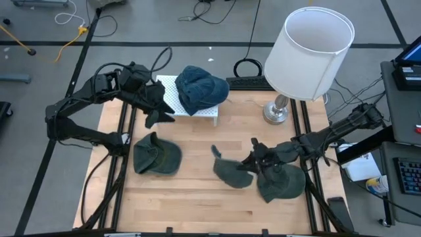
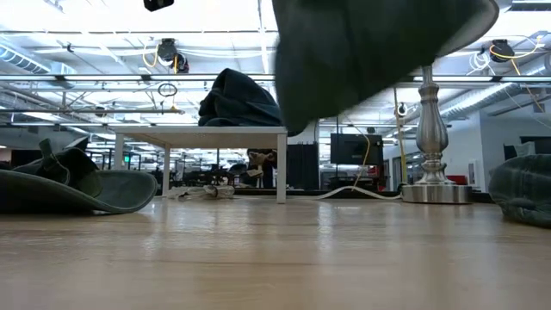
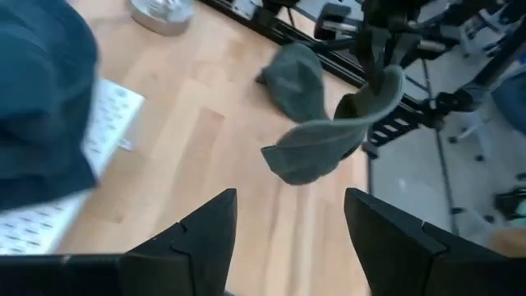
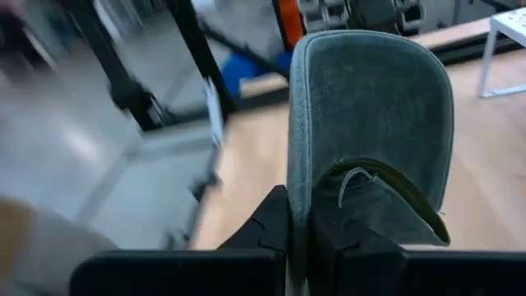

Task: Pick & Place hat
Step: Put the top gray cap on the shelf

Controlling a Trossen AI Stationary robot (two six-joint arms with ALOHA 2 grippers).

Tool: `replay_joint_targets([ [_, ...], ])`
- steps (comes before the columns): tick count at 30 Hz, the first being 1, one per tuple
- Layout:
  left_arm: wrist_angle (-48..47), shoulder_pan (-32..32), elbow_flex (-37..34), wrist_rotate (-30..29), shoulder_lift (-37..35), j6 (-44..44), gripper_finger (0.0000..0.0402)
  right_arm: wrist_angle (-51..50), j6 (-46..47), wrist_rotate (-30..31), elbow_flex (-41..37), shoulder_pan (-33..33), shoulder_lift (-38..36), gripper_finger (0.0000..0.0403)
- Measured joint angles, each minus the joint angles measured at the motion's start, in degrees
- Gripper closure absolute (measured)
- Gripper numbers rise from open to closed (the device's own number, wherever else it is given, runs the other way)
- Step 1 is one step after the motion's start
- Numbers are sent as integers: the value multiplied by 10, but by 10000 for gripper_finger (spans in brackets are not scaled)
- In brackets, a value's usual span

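Observation:
My right gripper [image 1: 254, 162] is shut on a dark green hat [image 1: 231, 172], which shows lifted clear of the wood in the low view [image 2: 379, 52]. A second green hat [image 1: 156, 157] lies on its brim at the table's left. A third [image 1: 284, 183] lies under the right arm. A blue cloth hat [image 1: 200, 89] sits on a small white stand [image 1: 212, 113]. My left gripper [image 3: 288, 238] is open and empty, hovering by the stand's left end [image 1: 155, 110]. My right gripper pinches the dark green hat by its edge [image 4: 301, 193] between the two fingers [image 4: 275, 218]. They come roughly level from the table's right side. The hat stands out beyond the fingertips, lifted clear of the table.
A lamp with a large white shade [image 1: 309, 52] stands on a metal base [image 1: 276, 112] at the far right. Bare wood [image 1: 197, 197] lies along the near edge and in the middle. Black frame rails [image 1: 122, 171] run down both sides of the table.

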Motion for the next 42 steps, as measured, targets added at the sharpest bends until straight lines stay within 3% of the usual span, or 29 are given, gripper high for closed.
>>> replay_joint_targets([
  [5, -1, -21, 0, 0, 0, -110, 157, 80, 98, 1, 0, -1, 0, 394],
  [9, -1, -30, 0, 14, 0, -140, 154, 130, 169, 1, 0, -1, 0, 394],
  [16, -1, -68, 0, 31, 0, -108, 169, 172, 274, 34, 0, -13, 0, 394],
  [22, 3, -129, 0, 15, 0, -14, 201, 172, 368, 113, 0, -26, 0, 394],
  [30, 79, -239, 0, -15, 0, 20, 242, 178, 480, 224, 0, -32, 15, 394],
  [35, 123, -309, 0, -129, -1, 49, 241, 179, 507, 227, 0, -32, 27, 394],
  [42, 125, -400, 0, -414, 2, 70, 217, 234, 509, 229, 0, -32, 41, 394],
])
